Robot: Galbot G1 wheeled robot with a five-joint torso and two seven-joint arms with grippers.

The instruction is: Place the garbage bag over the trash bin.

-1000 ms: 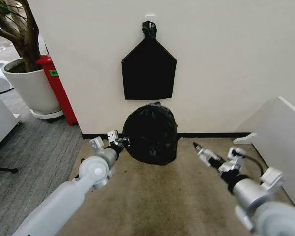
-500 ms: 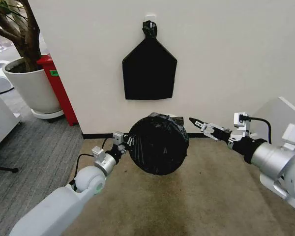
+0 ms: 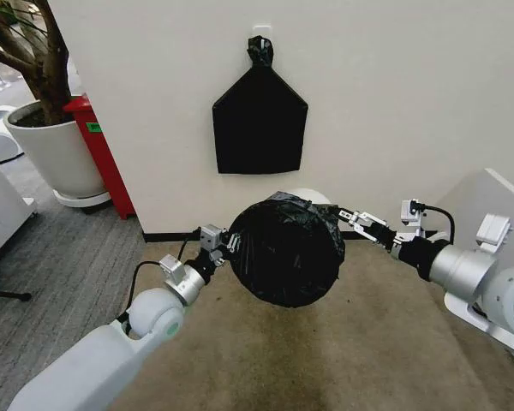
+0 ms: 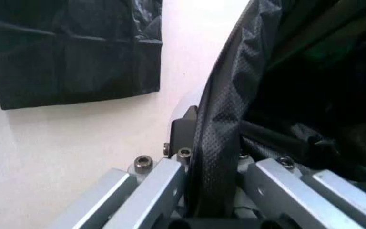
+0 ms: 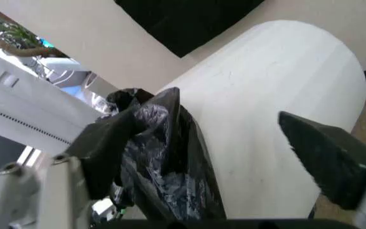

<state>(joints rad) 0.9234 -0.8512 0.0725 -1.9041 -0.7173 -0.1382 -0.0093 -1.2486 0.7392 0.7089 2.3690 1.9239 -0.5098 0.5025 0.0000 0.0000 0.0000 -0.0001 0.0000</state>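
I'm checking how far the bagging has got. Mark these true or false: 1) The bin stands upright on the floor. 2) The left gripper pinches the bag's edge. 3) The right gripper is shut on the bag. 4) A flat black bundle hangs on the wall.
1) False: the trash bin is lifted, mouth towards the camera.
2) True: the left gripper clamps the garbage bag.
3) False: the right gripper is open at the rim.
4) True: black bundle.

The garbage bag (image 3: 284,250) sits at centre, over the trash bin (image 3: 310,196) — the bin pokes out at its 1 o'clock. The left gripper (image 3: 224,246) is at the bag's 9 o'clock, the right gripper (image 3: 346,215) at 2 o'clock — the hanging bundle (image 3: 259,118) at 12.
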